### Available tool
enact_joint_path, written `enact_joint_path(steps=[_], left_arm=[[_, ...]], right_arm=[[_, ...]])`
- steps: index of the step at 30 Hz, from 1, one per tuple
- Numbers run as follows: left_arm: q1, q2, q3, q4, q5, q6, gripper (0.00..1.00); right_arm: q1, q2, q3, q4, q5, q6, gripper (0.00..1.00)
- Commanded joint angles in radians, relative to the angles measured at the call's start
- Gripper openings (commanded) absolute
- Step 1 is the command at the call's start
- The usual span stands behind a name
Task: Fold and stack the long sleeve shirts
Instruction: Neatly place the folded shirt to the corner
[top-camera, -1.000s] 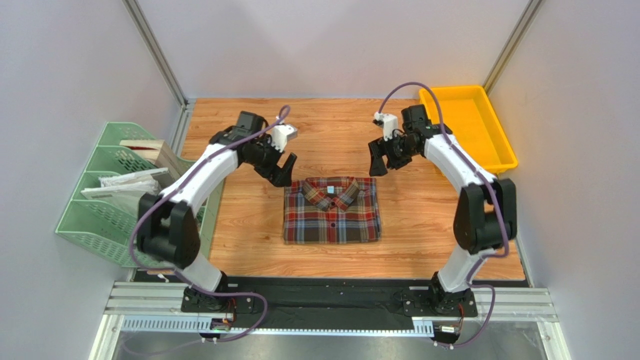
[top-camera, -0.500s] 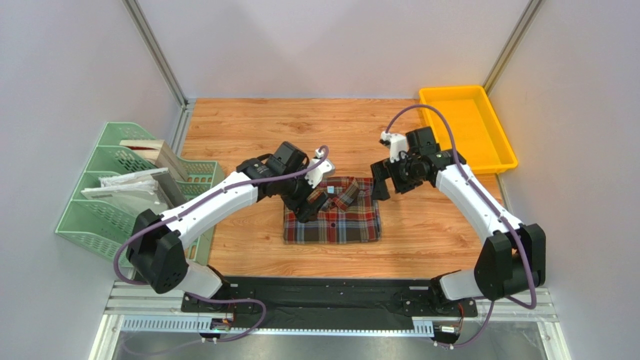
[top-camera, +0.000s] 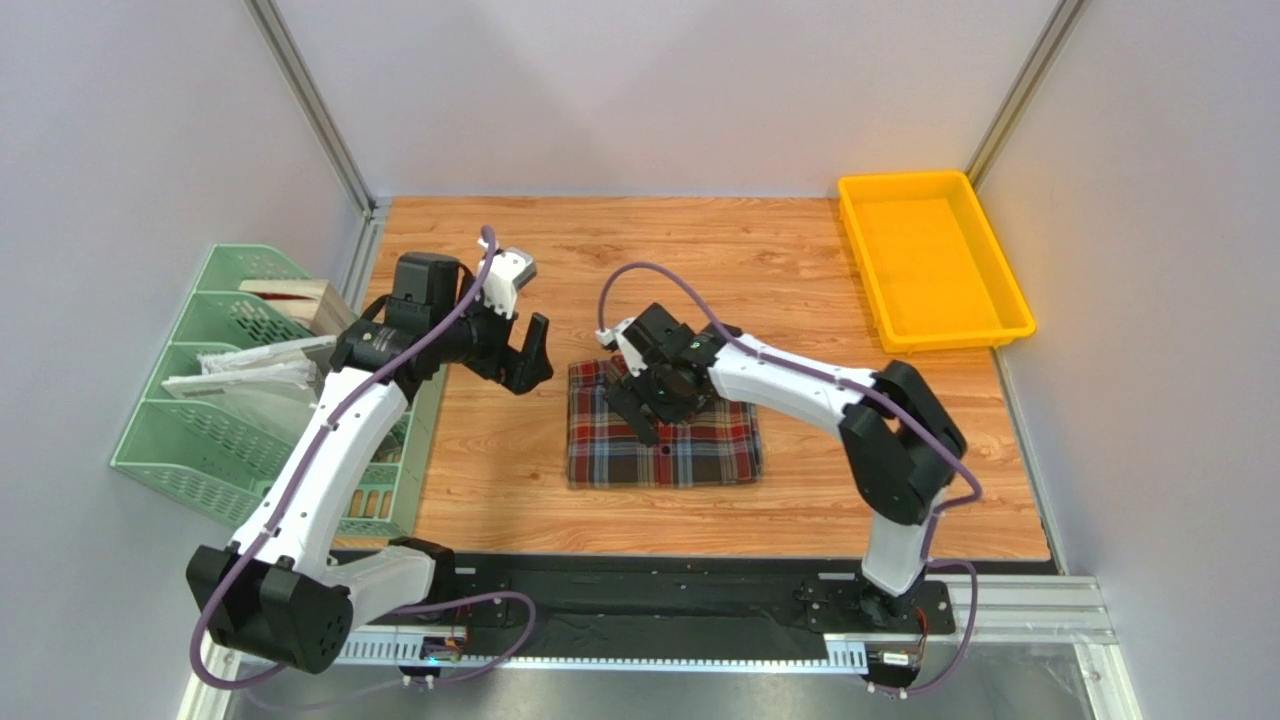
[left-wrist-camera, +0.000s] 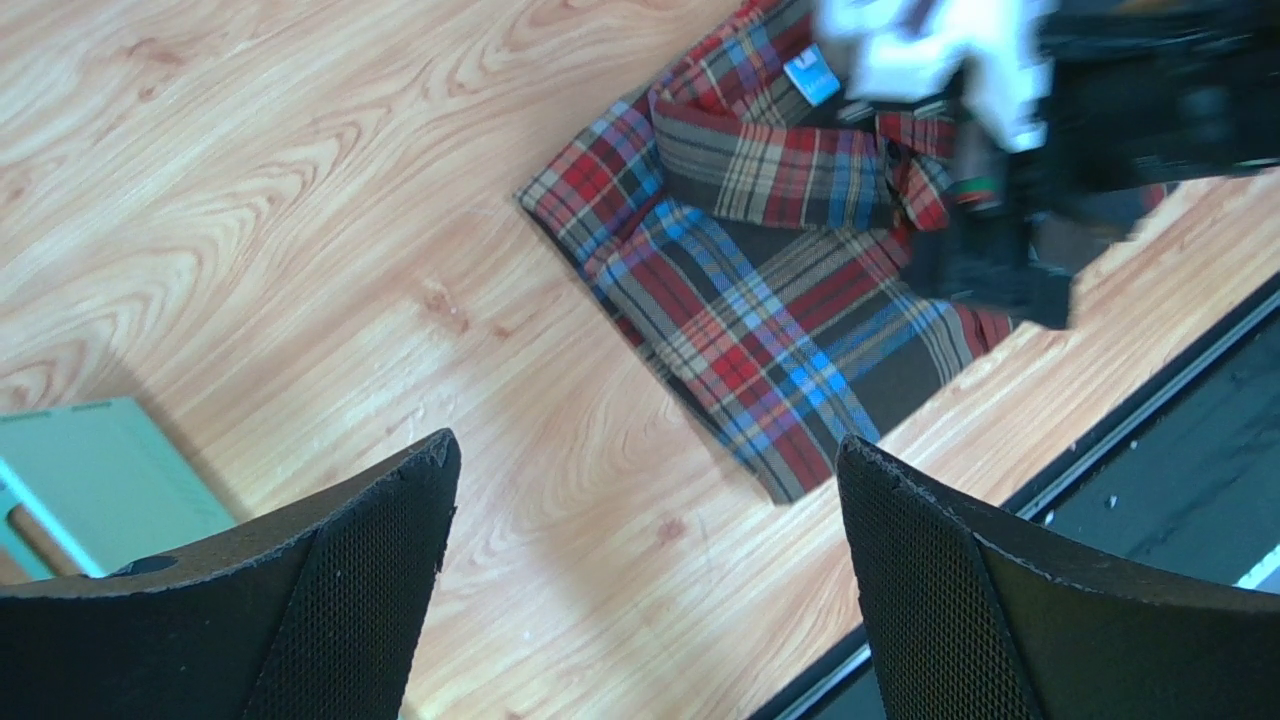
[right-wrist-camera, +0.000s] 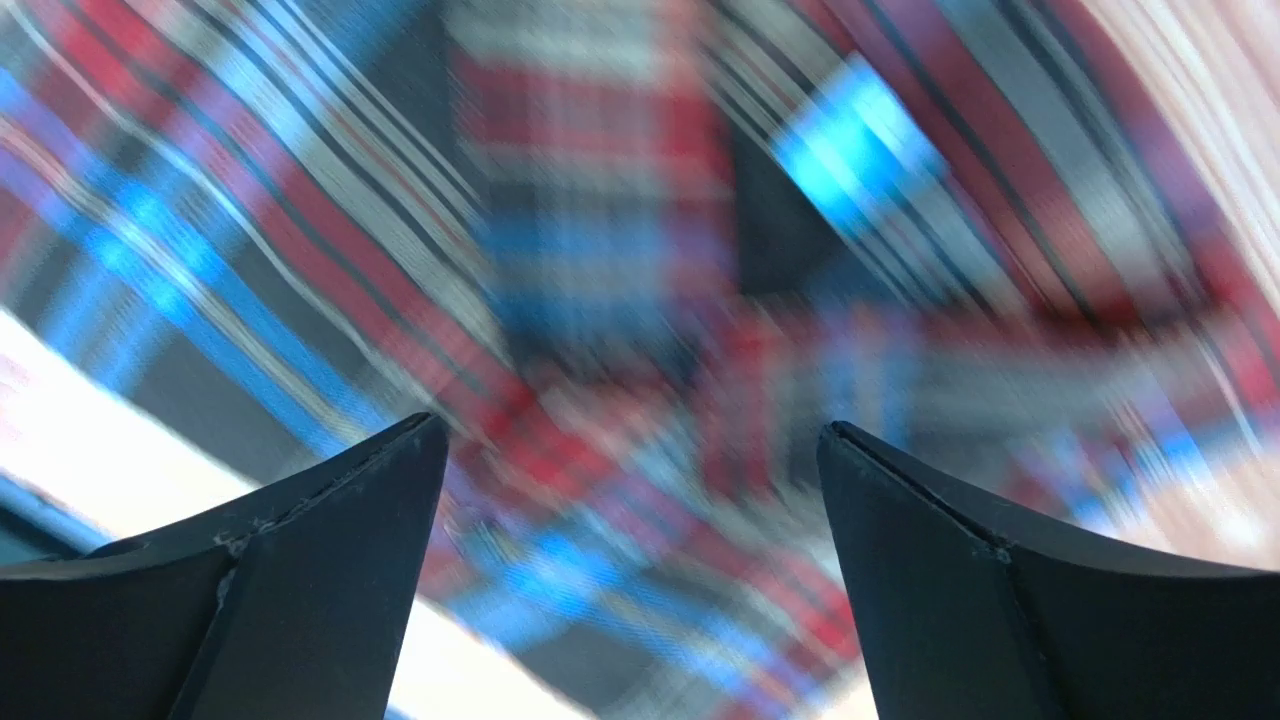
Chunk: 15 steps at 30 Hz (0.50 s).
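The plaid shirt (top-camera: 672, 450) lies folded into a neat rectangle at the middle of the tabletop (top-camera: 496, 473), front up, collar at the far edge. My right gripper (top-camera: 658, 402) hangs low over the collar end, spread wide and pinching nothing. My left gripper (top-camera: 525, 356) hovers near the shirt's left side, apart from it, also spread and empty. The folding looks done to me. I see only this one shirt, so what is left is setting it where the stack belongs, perhaps in the yellow tray (top-camera: 932, 263).
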Motion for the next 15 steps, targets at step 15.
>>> enact_joint_path(steps=[15], left_arm=[[0.029, -0.002, 0.052, -0.084, 0.021, 0.124, 0.99]], right_arm=[[-0.281, -0.016, -0.256, -0.128, -0.059, -0.336, 1.0]])
